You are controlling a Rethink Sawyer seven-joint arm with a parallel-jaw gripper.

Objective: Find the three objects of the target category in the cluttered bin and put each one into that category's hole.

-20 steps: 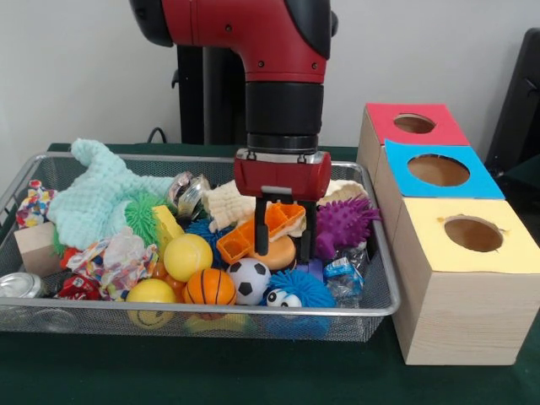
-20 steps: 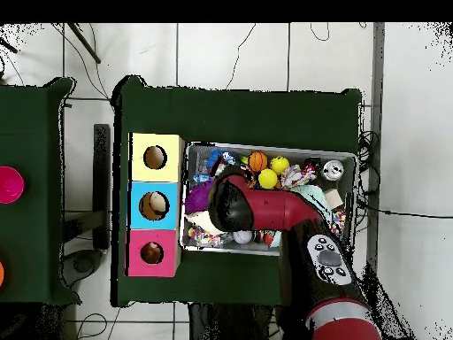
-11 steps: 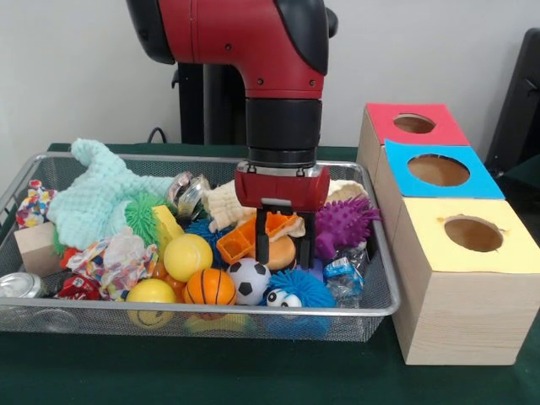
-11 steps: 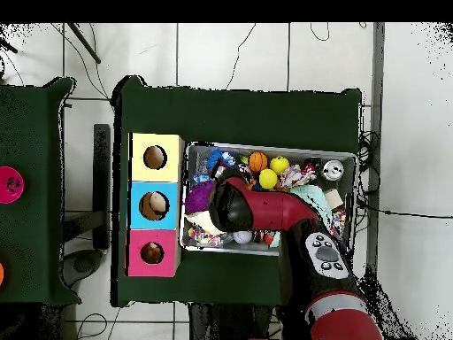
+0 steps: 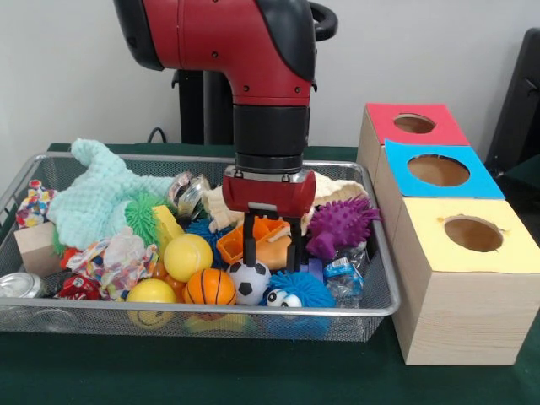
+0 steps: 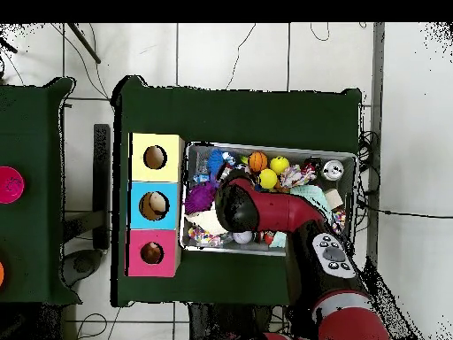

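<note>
My gripper (image 5: 272,251) hangs low inside the wire bin (image 5: 194,310), open. Its black fingers (image 5: 251,247) straddle an orange disc (image 5: 274,253) beside an orange plastic tray toy (image 5: 239,239). Just in front of the fingertips lies a soccer ball (image 5: 249,281), with a basketball (image 5: 210,287) and a yellow ball (image 5: 187,256) to its left. A yellow smiley ball (image 5: 152,295) rests at the front rim. In the overhead view the arm (image 6: 265,211) covers the gripper; the basketball (image 6: 257,161) and yellow ball (image 6: 280,164) show.
Three wooden boxes stand right of the bin, with red (image 5: 414,123), blue (image 5: 438,170) and yellow (image 5: 472,234) holed tops. A purple spiky toy (image 5: 342,226), blue spiky toy with eyes (image 5: 295,291), mint cloth (image 5: 101,194), can (image 5: 21,285) and wooden block (image 5: 38,246) crowd the bin.
The gripper has shifted a little to the left and lower in the bin, toward the soccer ball. Its fingers stay apart.
</note>
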